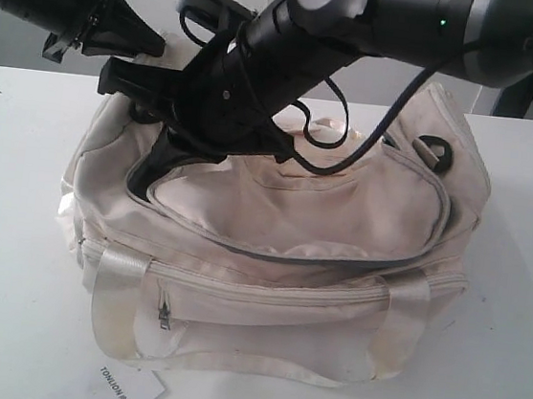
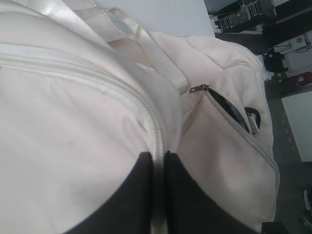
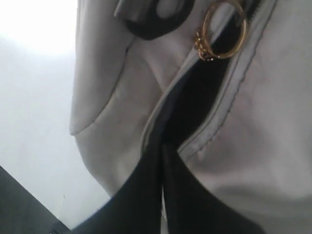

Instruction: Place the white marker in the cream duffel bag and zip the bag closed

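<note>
The cream duffel bag (image 1: 293, 222) lies on the white table (image 1: 2, 323). Its curved top zipper gapes dark at the left end. My right gripper (image 1: 146, 174) reaches across to that gap. In the right wrist view the right gripper (image 3: 162, 146) is shut with its tips in the dark slit of the bag (image 3: 273, 122); what it may pinch is hidden. My left gripper (image 1: 158, 50) holds the bag's back left end. The left wrist view shows the left gripper (image 2: 159, 156) shut on a white seam strip of the bag (image 2: 73, 146). The white marker is out of view.
A paper tag printed TONLION (image 1: 127, 388) lies at the table's front edge. The bag has a small front zip pocket (image 1: 165, 315), a black ring (image 1: 435, 153) and a gold ring (image 3: 225, 30). The right arm's cable (image 1: 350, 142) loops over the bag's top.
</note>
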Available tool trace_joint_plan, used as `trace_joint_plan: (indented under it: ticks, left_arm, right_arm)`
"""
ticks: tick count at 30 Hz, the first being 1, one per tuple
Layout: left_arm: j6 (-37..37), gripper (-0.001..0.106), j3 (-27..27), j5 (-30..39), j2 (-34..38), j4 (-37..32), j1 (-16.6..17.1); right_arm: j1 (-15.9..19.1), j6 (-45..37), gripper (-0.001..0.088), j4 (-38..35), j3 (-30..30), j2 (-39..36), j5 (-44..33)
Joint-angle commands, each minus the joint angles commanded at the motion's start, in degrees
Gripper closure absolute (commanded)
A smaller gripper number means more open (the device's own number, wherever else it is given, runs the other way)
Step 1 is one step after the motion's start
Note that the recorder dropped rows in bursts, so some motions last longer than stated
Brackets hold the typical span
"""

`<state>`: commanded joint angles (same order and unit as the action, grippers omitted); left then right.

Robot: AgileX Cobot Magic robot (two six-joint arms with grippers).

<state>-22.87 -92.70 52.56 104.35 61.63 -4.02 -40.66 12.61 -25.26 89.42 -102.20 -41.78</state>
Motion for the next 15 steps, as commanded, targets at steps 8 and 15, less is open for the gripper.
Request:
trace_joint_plan:
  ticks: [8, 15]
  left_arm:
    - [0.0, 0.105, 0.0, 0.13, 0.0, 0.0, 0.0]
    - [0.0, 0.105, 0.0, 0.39, 0.0, 0.0, 0.0]
  right_arm:
    - [1.27, 13.78, 0.0699, 10.34, 0.0, 0.4, 6.79]
    - [1.27, 15.69, 0.0529, 9.66, 0.0, -3.31, 9.24]
